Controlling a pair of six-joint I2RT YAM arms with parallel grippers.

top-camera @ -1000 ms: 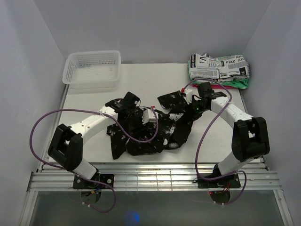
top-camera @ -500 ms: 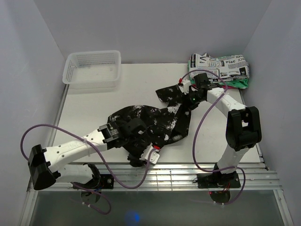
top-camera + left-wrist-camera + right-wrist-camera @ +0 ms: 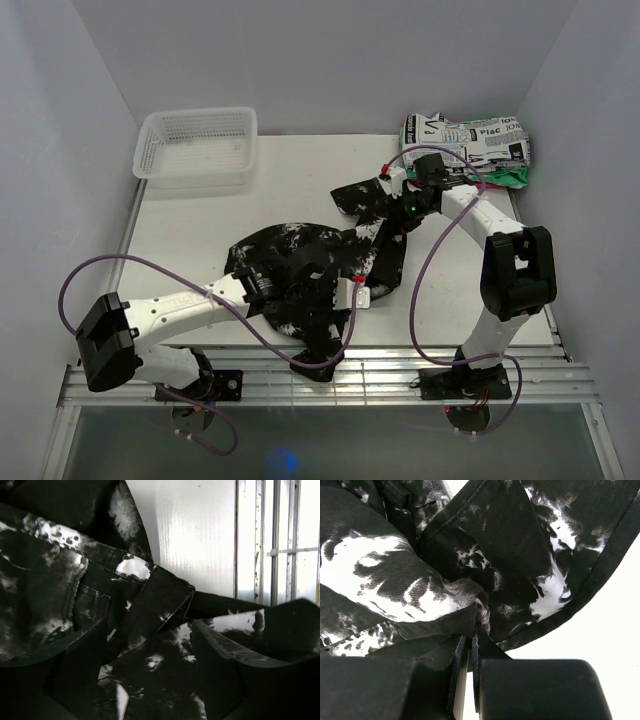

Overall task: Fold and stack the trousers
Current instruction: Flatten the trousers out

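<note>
The trousers [image 3: 300, 250], black with white splotches, lie crumpled across the middle of the table, and one end hangs over the front edge [image 3: 318, 352]. My left gripper [image 3: 350, 294] is low over their near right part. In the left wrist view its jaws stand wide apart [image 3: 147, 632], with trouser fabric [image 3: 60, 580] lying between and under them. My right gripper [image 3: 398, 207] is at the far right end of the trousers. In the right wrist view it is shut [image 3: 472, 640] on a fold of the fabric [image 3: 485, 540].
A white basket [image 3: 197, 147] stands at the back left. A newspaper-print folded garment [image 3: 465, 140] lies on green [image 3: 510, 178] and red [image 3: 450, 184] cloths at the back right. Metal rails [image 3: 320, 375] run along the table's front edge.
My left gripper has swung from the middle to the front edge, then back up and right. The trousers spread out, and one end now hangs over the front. My right gripper moved further back, still holding.
</note>
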